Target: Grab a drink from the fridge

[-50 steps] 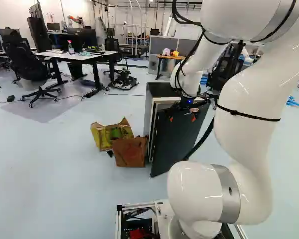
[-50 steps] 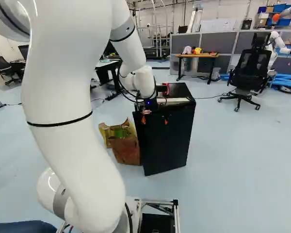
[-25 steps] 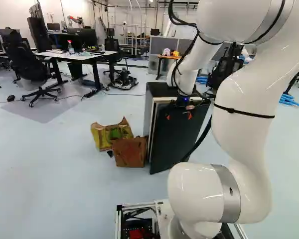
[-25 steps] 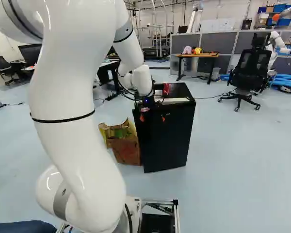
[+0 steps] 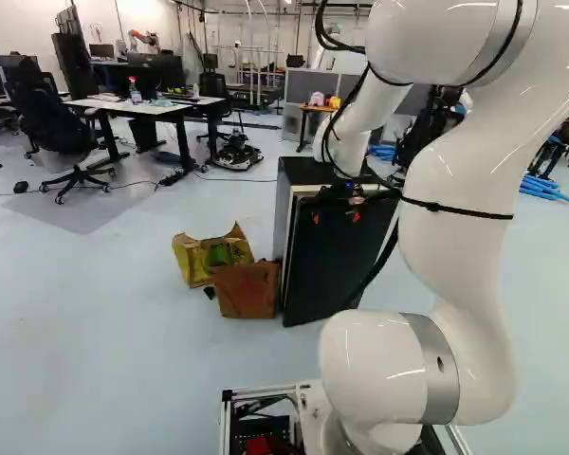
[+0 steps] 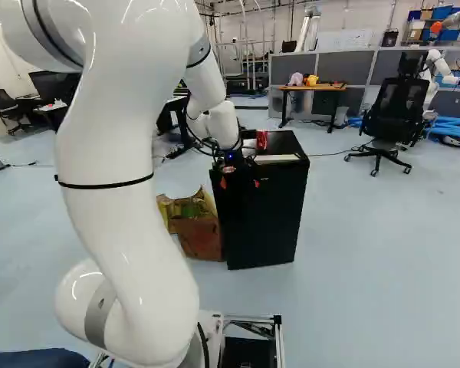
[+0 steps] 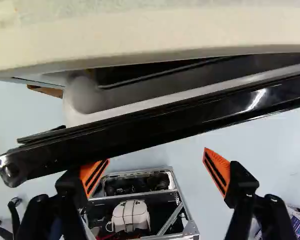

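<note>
Orange-padded fingers (image 5: 356,216) spread wide, holding nothing; glossy black door (image 7: 165,127) ajar on boxy, cream-rimmed fridge (image 7: 165,35).

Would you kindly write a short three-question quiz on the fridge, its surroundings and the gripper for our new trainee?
1. True or false: the door of the fridge is fully closed.

2. Multiple choice: how does the gripper stand?
A) Closed on the door's edge
B) With its two fingers apart, gripping nothing
C) With its two fingers pressed together

3. Short answer: in the left base view, what stands on the floor just to the left of the fridge?

Key: 1. False, since a gap shows between door and cabinet in the wrist view. 2. B. 3. A cardboard box.
</note>
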